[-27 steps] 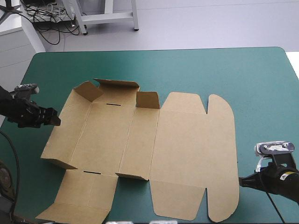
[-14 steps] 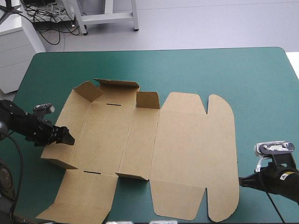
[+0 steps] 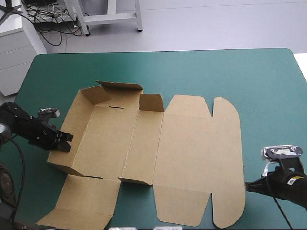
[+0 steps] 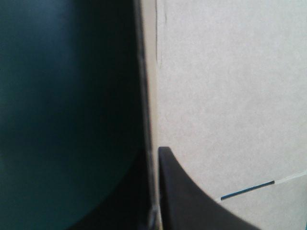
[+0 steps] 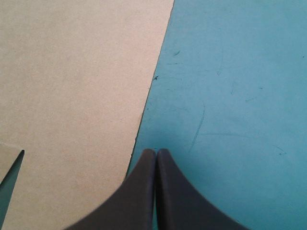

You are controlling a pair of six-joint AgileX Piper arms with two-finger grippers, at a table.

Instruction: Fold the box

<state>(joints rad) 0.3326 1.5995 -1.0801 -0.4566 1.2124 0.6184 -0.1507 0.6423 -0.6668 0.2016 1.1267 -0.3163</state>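
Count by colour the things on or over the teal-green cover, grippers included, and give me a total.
Brown: 1, the box
Black: 2, the left gripper and the right gripper
Total: 3

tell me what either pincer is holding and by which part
The left pincer grips the box by its raised left side wall; the right pincer is shut on nothing.
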